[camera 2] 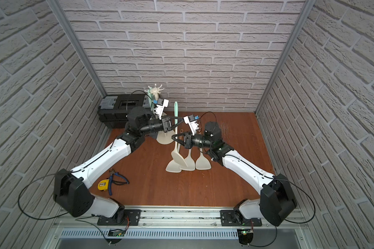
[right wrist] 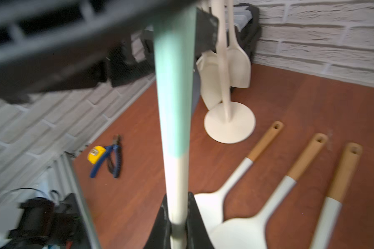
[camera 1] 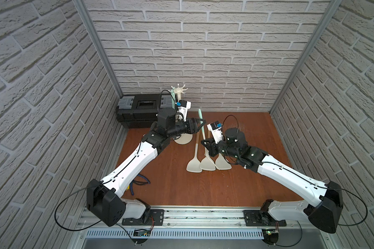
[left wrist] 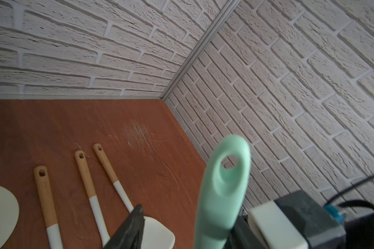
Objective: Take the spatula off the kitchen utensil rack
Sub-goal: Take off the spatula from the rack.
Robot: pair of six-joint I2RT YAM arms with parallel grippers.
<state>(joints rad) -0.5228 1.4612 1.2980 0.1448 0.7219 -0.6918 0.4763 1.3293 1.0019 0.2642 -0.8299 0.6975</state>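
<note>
The left gripper [camera 1: 200, 125] [camera 2: 175, 121] is seen clenched on the mint part of the mint-handled spatula [camera 1: 200, 114] [camera 2: 175, 110], reaching in level from the left of the frame in both top views. Just below it the right gripper [camera 1: 204, 144] [camera 2: 175, 138] is brought in from the right. In the right wrist view its fingers [right wrist: 165, 215] are set on either side of the white shaft. Whether they press the shaft or stand just clear cannot be told through the blur.

The mint-handled spatula is held close to upright, its long axis running top to bottom near the centre of the top views. The holed end is pointed up, above the left gripper, and fills the lower centre of the left wrist view [left wrist: 222, 194]. The cream blade is pointed down, below the right gripper. Whether it touches the bench [camera 1: 181, 189] cannot be told.

The spatula is held clear of the kitchen utensil rack [camera 1: 179, 90] [right wrist: 229, 127], which stands just to its left. Two hanging spatulas [right wrist: 239, 64] are seen against the rack's pole.

Three wooden-handled spatulas [left wrist: 43, 189] are laid side by side on the bench at lower centre, blades toward the bottom of the frame. A black toolbox [camera 1: 138, 110] is set at the upper left of the bench. A tape measure [camera 2: 103, 185] and pliers [camera 2: 117, 180] are seen at its lower left.
</note>
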